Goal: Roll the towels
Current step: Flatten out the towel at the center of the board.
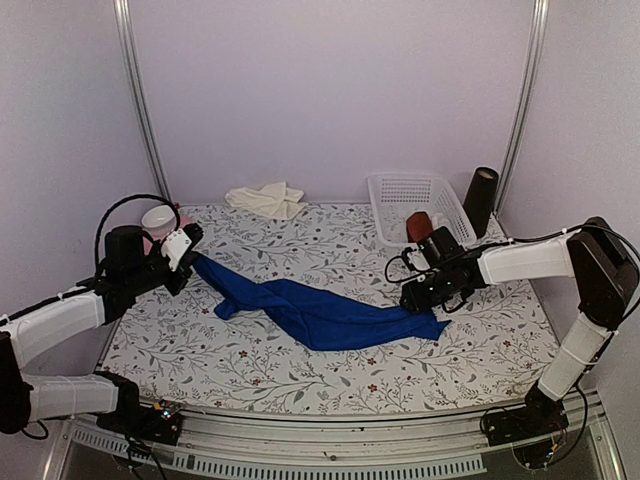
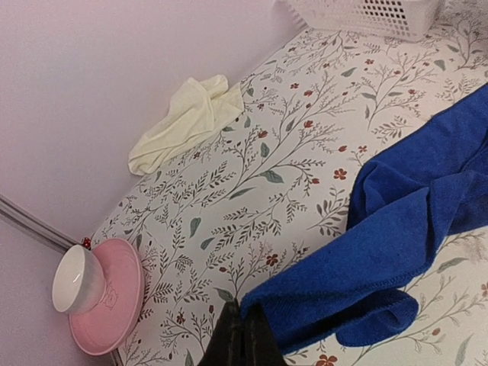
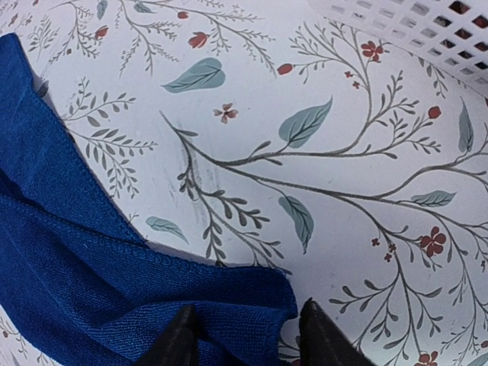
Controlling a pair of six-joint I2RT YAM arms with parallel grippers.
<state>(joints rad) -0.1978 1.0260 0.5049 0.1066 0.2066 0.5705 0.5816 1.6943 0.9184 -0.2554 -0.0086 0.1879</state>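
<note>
Two corners, two claws, that's the situation. The left claw (image 2: 244, 335) is pinched shut on the left-hand corner of the blue towel (image 1: 320, 315). The right claw (image 3: 248, 328) sits half-open with a finger on either side of the opposite corner, not gripping yet.

My take: get that stitched hem properly between the pads before closing, not just the tip of the corner, or it'll slip out. Then pull the two ends gently apart. The middle lies twisted and bunched across the worktop (image 1: 330, 240), and rolling it like that would probably give a lumpy sausage.

The blue cloth looks like soft short-pile stuff, floppy, with a neat sewn edge. The floral surface looks smooth (so I'd expect sliding, not snagging). The cream towel (image 1: 265, 198) is crumpled in a loose heap at the back by the wall, well apart from the blue one and untouched.
</note>
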